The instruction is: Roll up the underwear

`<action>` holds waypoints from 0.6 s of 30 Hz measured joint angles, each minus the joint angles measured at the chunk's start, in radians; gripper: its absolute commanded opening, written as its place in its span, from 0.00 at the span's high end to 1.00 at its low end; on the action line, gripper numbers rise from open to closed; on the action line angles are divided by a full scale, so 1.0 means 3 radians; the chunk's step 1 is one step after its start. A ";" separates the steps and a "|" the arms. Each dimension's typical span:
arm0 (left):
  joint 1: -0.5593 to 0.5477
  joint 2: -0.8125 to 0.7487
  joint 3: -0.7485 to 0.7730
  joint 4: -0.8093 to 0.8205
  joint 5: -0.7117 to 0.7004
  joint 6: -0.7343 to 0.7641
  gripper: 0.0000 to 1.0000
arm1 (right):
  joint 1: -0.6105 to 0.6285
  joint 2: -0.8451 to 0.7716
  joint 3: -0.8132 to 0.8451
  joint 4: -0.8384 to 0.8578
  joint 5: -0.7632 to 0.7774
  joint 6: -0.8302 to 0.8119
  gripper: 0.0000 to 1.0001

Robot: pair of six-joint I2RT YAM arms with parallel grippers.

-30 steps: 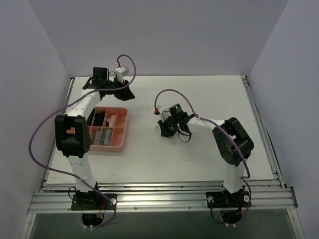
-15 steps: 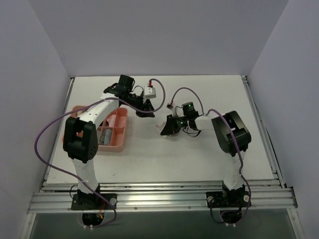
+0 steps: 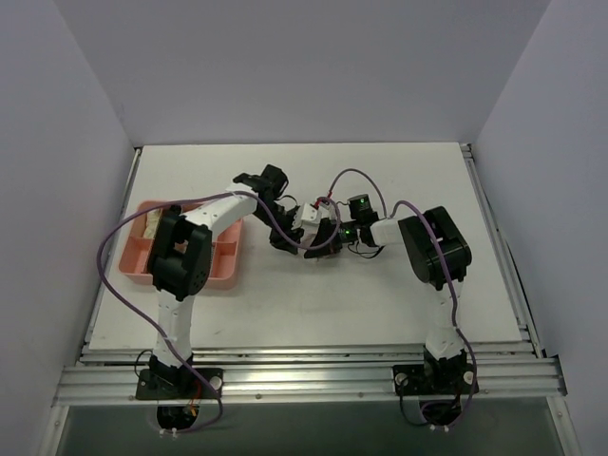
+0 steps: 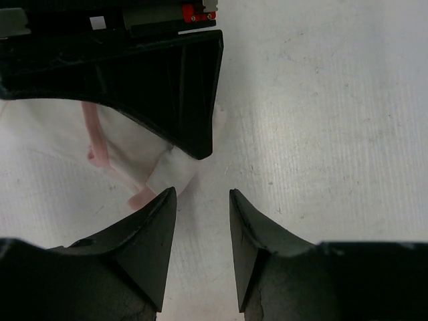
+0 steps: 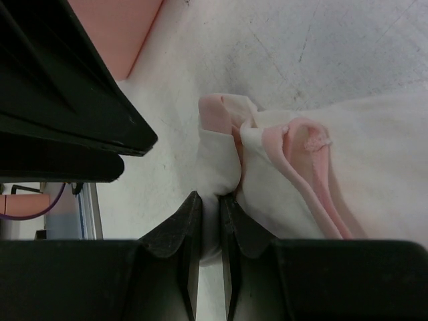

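Note:
The underwear (image 5: 321, 167) is a thin white garment with pink trim, lying bunched on the table. My right gripper (image 5: 210, 200) is shut on a white fold at its edge. In the left wrist view the underwear (image 4: 150, 150) lies left of centre, partly hidden behind the right gripper's black finger (image 4: 167, 73). My left gripper (image 4: 202, 200) is open and empty, its tips over bare table just right of the garment. In the top view both grippers meet at mid-table, left (image 3: 288, 242) and right (image 3: 321, 237), and they hide the garment.
A pink compartment tray (image 3: 225, 271) stands at the left with rolled garments in it; its corner shows in the right wrist view (image 5: 120, 27). Purple cables loop above both arms. Grey walls enclose the table on three sides.
My left arm has swung from behind the tray rightward and down to mid-table, beside the right gripper. The right gripper has shifted slightly and stays on the garment.

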 measured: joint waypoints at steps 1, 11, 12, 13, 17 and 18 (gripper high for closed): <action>-0.0025 0.0011 0.0000 0.0005 -0.0041 0.0018 0.53 | 0.0000 0.0003 -0.0013 0.0029 -0.0009 0.0015 1.00; -0.0198 0.0230 0.0033 0.0131 -0.0402 0.0088 0.53 | -0.0001 0.0009 -0.0127 0.0273 -0.0081 0.0141 1.00; -0.0211 0.0252 0.0058 0.0131 -0.0429 0.0086 0.53 | -0.0003 0.0009 -0.0136 0.0295 -0.0083 0.0155 1.00; -0.0221 0.0273 0.0090 0.0128 -0.0460 0.0086 0.53 | -0.0003 0.0009 -0.0139 0.0305 -0.0084 0.0165 1.00; -0.0272 0.0342 0.0175 0.0168 -0.0596 0.0085 0.55 | -0.0003 0.0009 -0.0146 0.0324 -0.0084 0.0174 1.00; -0.0280 0.0351 0.0179 0.0175 -0.0623 0.0085 0.55 | -0.0004 0.0009 -0.0154 0.0337 -0.0085 0.0177 1.00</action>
